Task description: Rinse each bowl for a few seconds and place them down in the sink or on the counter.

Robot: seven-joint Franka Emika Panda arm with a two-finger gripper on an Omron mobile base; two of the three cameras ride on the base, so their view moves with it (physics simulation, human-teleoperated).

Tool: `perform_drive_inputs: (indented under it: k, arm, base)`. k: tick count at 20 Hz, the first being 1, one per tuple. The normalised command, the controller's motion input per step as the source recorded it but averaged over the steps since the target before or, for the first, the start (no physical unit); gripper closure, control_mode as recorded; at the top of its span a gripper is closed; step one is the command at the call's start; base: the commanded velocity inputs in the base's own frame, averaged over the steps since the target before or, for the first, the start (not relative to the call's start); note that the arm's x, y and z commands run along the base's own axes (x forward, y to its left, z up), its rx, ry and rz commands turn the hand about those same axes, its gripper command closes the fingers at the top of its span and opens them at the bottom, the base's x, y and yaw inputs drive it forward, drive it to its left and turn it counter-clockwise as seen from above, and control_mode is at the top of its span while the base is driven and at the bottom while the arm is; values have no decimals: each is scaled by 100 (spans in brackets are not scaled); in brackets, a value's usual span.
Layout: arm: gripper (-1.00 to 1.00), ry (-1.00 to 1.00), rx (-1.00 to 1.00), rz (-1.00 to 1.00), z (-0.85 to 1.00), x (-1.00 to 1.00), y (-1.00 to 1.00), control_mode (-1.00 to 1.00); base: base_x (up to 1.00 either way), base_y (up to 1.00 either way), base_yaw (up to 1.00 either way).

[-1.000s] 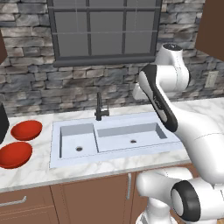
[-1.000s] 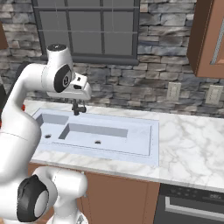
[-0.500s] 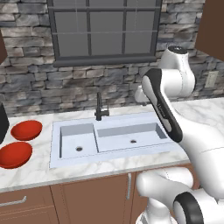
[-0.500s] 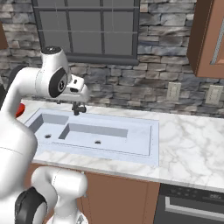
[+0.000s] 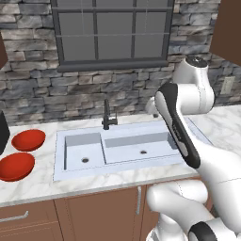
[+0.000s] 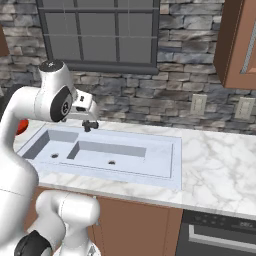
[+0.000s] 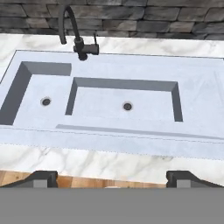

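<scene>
Looking along the hand, you have the tool with its two dark fingertips spread wide at the bottom of the hand view and nothing between them; it hangs empty above the front edge of the desk. Just beyond that edge lies the sink: a small square basin on the left, a wider shallow basin beside it, a round drain in each, both basins bare. At the back rim stands the thin dark faucet, its neck arching over the small basin; I see no water running, though a thin stream would be hard to make out.

Your bowls sit well apart from all this. In the left base view the near bowl rests on the desk left of the sink, and the far bowl sits just behind it, close to it and nearer the stone wall.

By my reading you are at the very start: neither bowl has been picked up. Your next move calls for swinging the arm left across the sink, coming down over a rim, and closing on its edge, since a shallow glossy bowl offers little else to pinch.
</scene>
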Motion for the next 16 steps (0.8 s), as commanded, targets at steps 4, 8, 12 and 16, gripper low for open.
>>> perform_drive_inputs:
  k: [4, 8, 12, 16]
  arm:
    - [-100, -13, 0, 3, -12, 0, 8, -100]
    - [-100, -13, 0, 3, -23, 0, 4, -100]
    - [-100, -12, 0, 1, -20, 1, 0, -100]
    - [-100, -11, 0, 0, -19, 12, 2, -100]
  base:
    - [0, 0, 0]
    - [0, 0, 0]
    - [0, 0, 0]
    - [0, 0, 0]
